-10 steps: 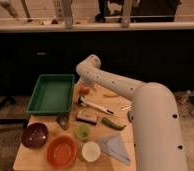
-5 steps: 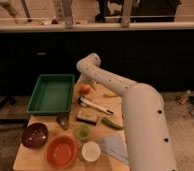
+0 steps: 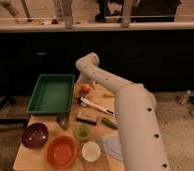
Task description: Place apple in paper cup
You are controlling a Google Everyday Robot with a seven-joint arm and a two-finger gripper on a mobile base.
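Apple just beneath pincer, beside green tray; paper cup well apart.

a lab-like test room: dark cabinets, wooden table, green tray; pincer at the apple.

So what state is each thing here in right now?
green tray: lying flat, empty.
apple: loose just beside the green tray, not in any cup.
end effector: low, right at the apple.
paper cup: upright, empty.
orange bowl: upright, empty.
dark bowl: upright, looks empty.
small green cup: upright, contents unclear.
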